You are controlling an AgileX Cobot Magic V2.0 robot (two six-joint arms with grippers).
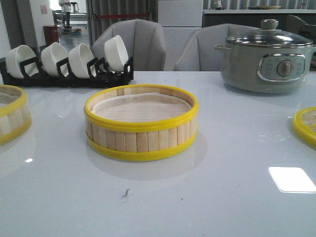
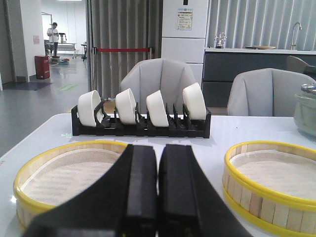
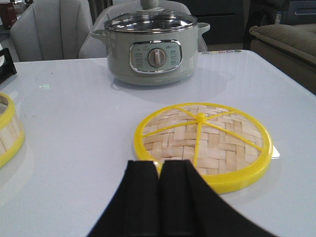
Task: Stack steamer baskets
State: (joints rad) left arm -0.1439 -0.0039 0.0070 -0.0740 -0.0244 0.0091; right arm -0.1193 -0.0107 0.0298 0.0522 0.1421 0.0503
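A round bamboo-slat steamer basket (image 1: 141, 123) shows pale tan slats, bright yellow rims and a white liner. Right of it, the yellow-rimmed lid (image 3: 203, 145) is checker-woven tan; the pot (image 1: 267, 61) looks grey-green.

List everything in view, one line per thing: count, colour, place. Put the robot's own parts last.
steamer baskets: two, bamboo with yellow rims and white liners; one at table centre, one at the left edge, cut off in the front view.
steamer lid: one, woven bamboo with yellow rim and knob; flat on the table at the right.
electric pot: one, grey-green with glass lid; back right of the table.
white bowls: four, standing on edge in the rack.
rack: one, black; back left of the table.
chairs: two, grey; behind the table.
table: one, glossy white.
left gripper: black, shut, above the left basket.
right gripper: black, shut, near the lid.
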